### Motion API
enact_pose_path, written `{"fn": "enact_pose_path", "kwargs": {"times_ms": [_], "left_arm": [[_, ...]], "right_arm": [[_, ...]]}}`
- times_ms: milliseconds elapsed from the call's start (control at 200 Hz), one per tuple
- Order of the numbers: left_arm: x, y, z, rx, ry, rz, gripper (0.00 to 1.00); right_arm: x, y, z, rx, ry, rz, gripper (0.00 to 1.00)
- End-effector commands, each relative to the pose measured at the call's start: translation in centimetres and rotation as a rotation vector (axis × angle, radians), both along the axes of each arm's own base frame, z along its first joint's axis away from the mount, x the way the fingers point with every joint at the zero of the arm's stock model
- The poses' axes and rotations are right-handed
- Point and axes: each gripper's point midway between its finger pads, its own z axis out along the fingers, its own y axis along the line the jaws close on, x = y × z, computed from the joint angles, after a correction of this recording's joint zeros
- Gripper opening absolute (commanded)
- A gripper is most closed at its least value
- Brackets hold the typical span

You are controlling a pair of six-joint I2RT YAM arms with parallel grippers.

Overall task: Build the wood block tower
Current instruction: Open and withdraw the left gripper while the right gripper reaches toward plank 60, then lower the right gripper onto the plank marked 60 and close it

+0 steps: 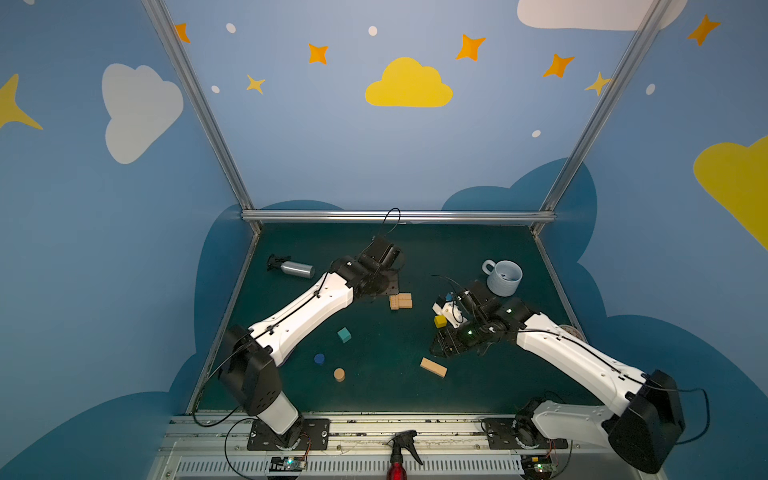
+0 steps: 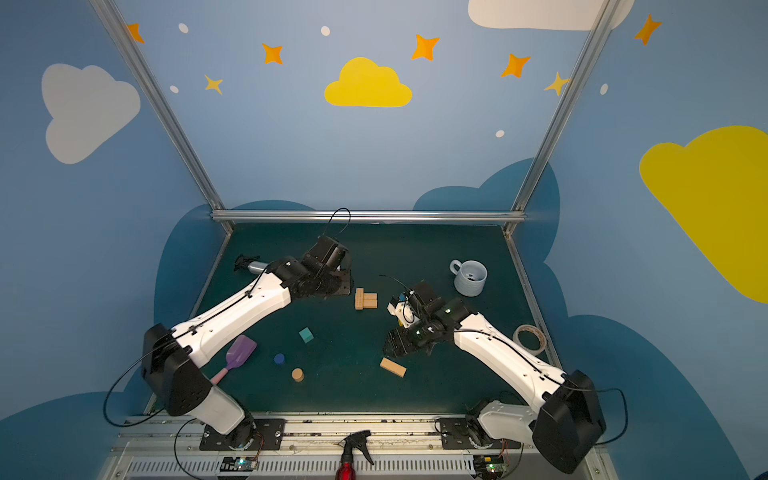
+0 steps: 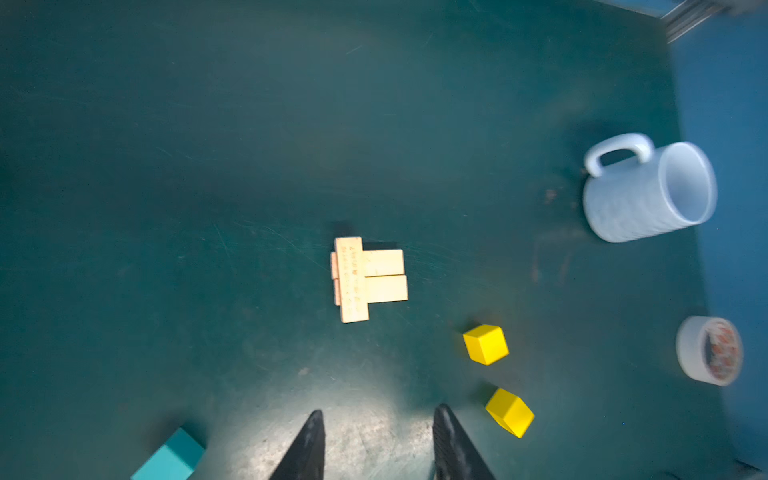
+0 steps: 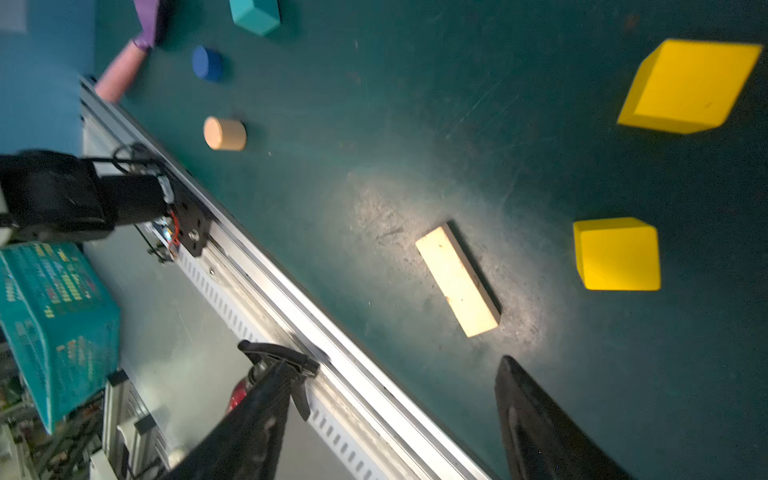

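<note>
Checking tower status: only the tower base [image 1: 401, 301] stands, mid-table toward the far side. It is 3 tan planks, 2 flat side by side w/ 1 laid crosswise over their left ends. Loose plank [image 2: 392, 367] lies flat on the mat [image 1: 457, 249] near-right of centre, well apart from the base. Teal cube [image 1: 344, 335], blue cyl. [image 1: 319, 359] and tan cyl. [image 1: 339, 374] sit singly on the mat to the near-left of the base, none touching another. Yellow cube [image 3: 485, 344] and second yellow cube [image 3: 510, 412] rest on the mat right of the base, near each other but apart; in both top views the right arm [image 1: 573, 353] covers most of that spot. Left gripper [image 3: 380, 436]: jaws moderately apart, nothing between them, placed left of the base over bare mat; it appears clear of the surface, but the wrist view is blurred, so not certain. Right gripper [image 4: 395, 361]: jaws wide, empty, aimed toward the near rail [image 4: 291, 299], loose plank just ahead of its jaws, no contact. Non-task items: mug [image 1: 503, 277] upright at far right; silver bottle [image 1: 295, 268] on its side at far left; tape roll [image 2: 528, 338] by the right edge; purple scoop [image 2: 239, 353] at near left, partly under the left arm [image 2: 232, 320].
</note>
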Motion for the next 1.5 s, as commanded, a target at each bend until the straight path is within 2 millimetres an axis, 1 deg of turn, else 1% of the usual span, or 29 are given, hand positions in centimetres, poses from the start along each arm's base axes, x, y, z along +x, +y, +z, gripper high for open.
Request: {"fn": "enact_pose_path", "kwargs": {"times_ms": [0,135,245,355,426,561,661,716,831,1006,1136,1372,1462,1497], "left_arm": [[-0.9,-0.7,1.1,-0.098,-0.069,-0.01,0.44],[-2.8,-0.1,1.7,-0.123,-0.101,-0.023,0.45],[-3.6,0.9,2.5,-0.118,-0.137,-0.015,0.45],[-4.2,1.9,3.5,-0.137,-0.183,0.009,0.45],[-4.7,2.3,4.1,-0.165,-0.215,0.01,0.48],[-5.6,3.6,5.6,-0.198,-0.274,0.025,0.48],[-6.2,4.5,6.7,-0.224,-0.316,0.04,0.49],[-6.5,4.9,6.8,-0.247,-0.336,0.052,0.49],[-7.1,4.7,7.1,-0.32,-0.368,0.042,0.48],[-7.5,4.8,7.5,-0.327,-0.379,0.03,0.48],[-7.6,4.8,7.1,-0.324,-0.376,0.026,0.49],[-8.0,5.0,7.0,-0.329,-0.37,0.022,0.49],[-8.2,5.2,7.0,-0.329,-0.37,0.022,0.49],[-8.3,5.3,7.1,-0.332,-0.374,0.027,0.49]], "right_arm": [[-2.1,-1.3,-2.4,-0.102,0.07,0.079,0.78],[-2.7,-0.2,-3.8,-0.119,0.118,0.132,0.78],[-2.8,0.7,-4.5,-0.151,0.124,0.188,0.78],[-2.2,1.0,-5.9,-0.207,0.127,0.203,0.78],[-1.6,1.5,-6.7,-0.207,0.125,0.197,0.78],[-0.8,2.6,-7.9,-0.201,0.12,0.189,0.78],[-0.2,2.3,-8.8,-0.252,0.106,0.192,0.78],[0.1,2.2,-9.2,-0.272,0.099,0.191,0.78],[0.5,2.1,-9.7,-0.296,0.093,0.184,0.78],[-0.4,2.0,-10.2,-0.311,0.138,0.184,0.78],[-1.5,1.9,-10.2,-0.323,0.158,0.177,0.77],[-3.6,2.3,-9.9,-0.34,0.171,0.17,0.72],[-3.9,2.1,-9.8,-0.36,0.157,0.154,0.71],[-3.8,1.9,-9.8,-0.375,0.148,0.144,0.68]]}}
